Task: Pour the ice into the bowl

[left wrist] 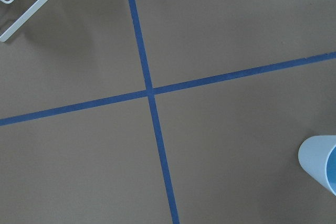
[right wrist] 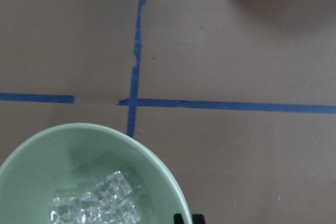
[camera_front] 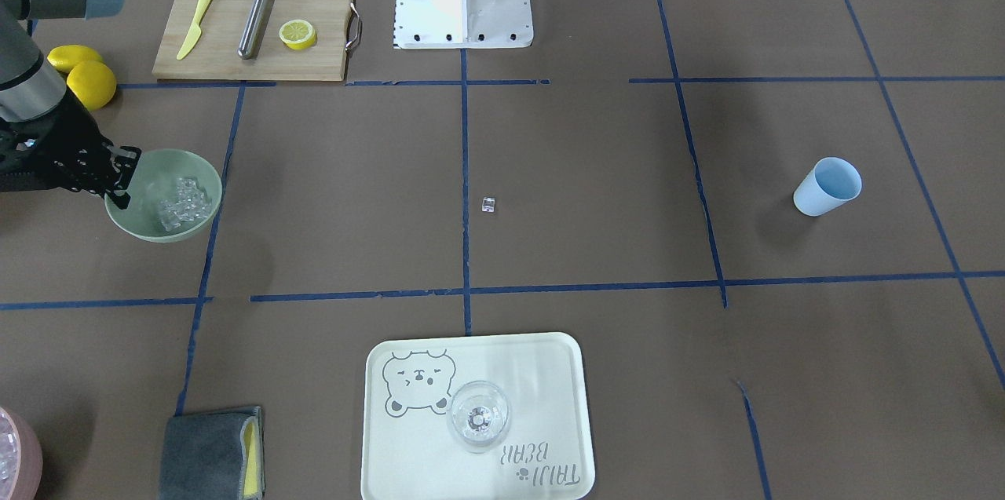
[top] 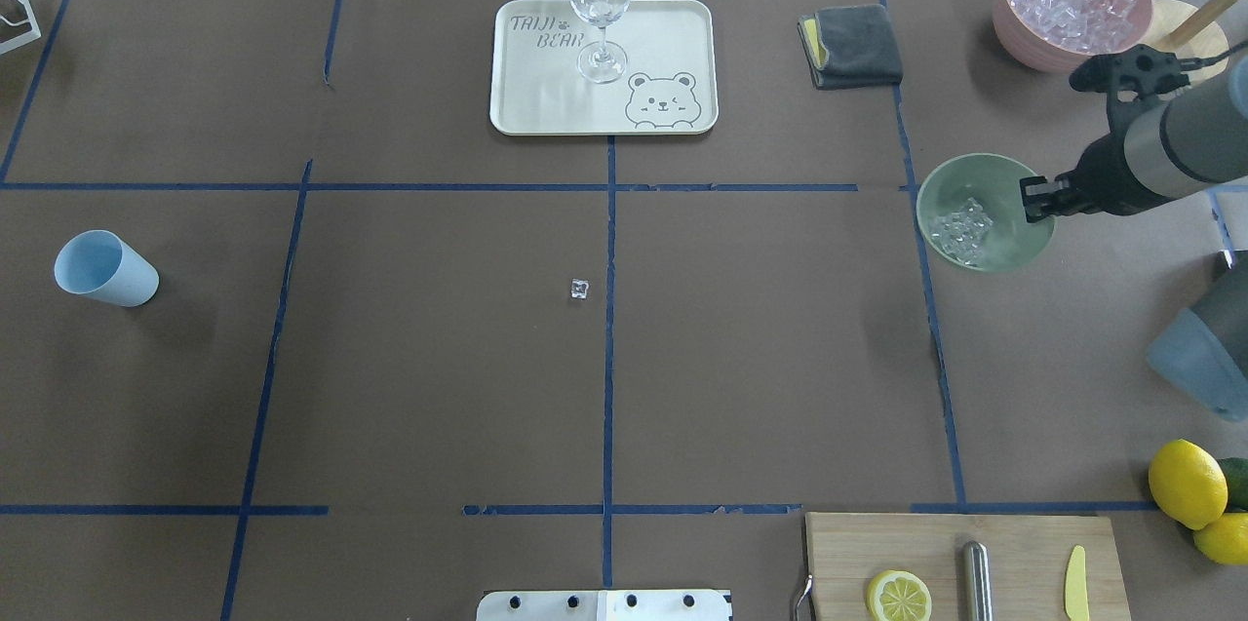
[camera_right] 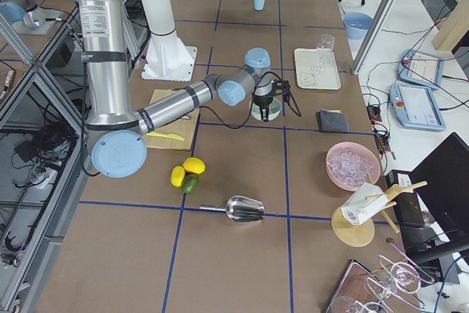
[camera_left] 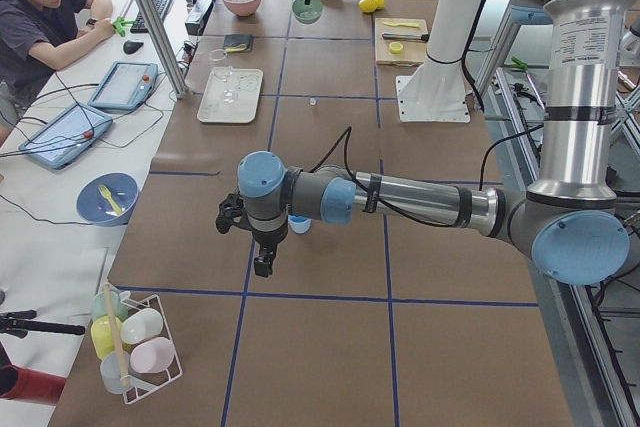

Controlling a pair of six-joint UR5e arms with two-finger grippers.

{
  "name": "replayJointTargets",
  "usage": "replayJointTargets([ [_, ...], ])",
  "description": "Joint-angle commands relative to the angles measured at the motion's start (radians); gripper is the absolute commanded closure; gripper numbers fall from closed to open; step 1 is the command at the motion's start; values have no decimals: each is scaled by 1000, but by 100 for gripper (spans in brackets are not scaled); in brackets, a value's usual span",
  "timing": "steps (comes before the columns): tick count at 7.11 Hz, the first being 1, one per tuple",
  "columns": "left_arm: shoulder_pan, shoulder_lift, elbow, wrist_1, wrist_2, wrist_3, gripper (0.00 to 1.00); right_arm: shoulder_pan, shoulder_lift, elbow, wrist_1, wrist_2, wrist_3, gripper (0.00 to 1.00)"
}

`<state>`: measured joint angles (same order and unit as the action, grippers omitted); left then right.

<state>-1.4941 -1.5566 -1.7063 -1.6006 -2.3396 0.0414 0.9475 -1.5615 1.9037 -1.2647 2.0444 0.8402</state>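
right gripper (camera_front: 124,184): fingers clamped on the rim of the bowl (camera_front: 169,166)
bowl: far on the robot's right, tipped slightly
ice (camera_front: 182,202): heaped inside the bowl; stray cube (camera_front: 488,205) lay mid-table, well apart
left gripper (camera_left: 260,265): beside the blue cup (camera_left: 299,224); opening could not be told

A blue cup (top: 105,269) is standing alone on the brown worktop (top: 439,358), well apart from everything else. A wine glass (top: 599,2) is standing upright on a cream tray (top: 546,85) printed with a bear. A folded grey cloth (top: 853,44) is lying near the tray, with a pink bowl (top: 1043,60) sitting beyond it. A wooden cutting board (camera_front: 314,52) is carrying a yellow knife (camera_front: 195,23), a steel muddler (camera_front: 257,13) and a lemon slice (camera_front: 297,34). Two lemons (camera_front: 92,84) are resting near the board, a lime (camera_right: 190,183) touching one. A metal scoop (camera_right: 242,210) is lying near the fruit.
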Motion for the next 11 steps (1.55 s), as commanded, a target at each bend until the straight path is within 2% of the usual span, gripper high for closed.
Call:
replayJointTargets([
  [1,0,1,-1,-2,0,0,0,36,-98,-121,163,69,0,100],
  [3,0,3,-3,-4,0,0,0,42,-126,-158,180,105,0,100],
  [5,0,3,-4,-4,0,0,0,42,-138,-181,182,102,0,100],
  [6,0,3,-4,-4,0,2,0,71,-135,-176,183,103,-9,1],
  [8,0,3,-4,-4,2,2,0,112,-131,-169,167,106,-50,0],
  [9,0,3,-6,-4,2,2,0,155,-132,-170,139,108,-153,0],
  [11,0,3,-1,-4,3,5,0,287,-74,-128,-131,109,-483,0],
])
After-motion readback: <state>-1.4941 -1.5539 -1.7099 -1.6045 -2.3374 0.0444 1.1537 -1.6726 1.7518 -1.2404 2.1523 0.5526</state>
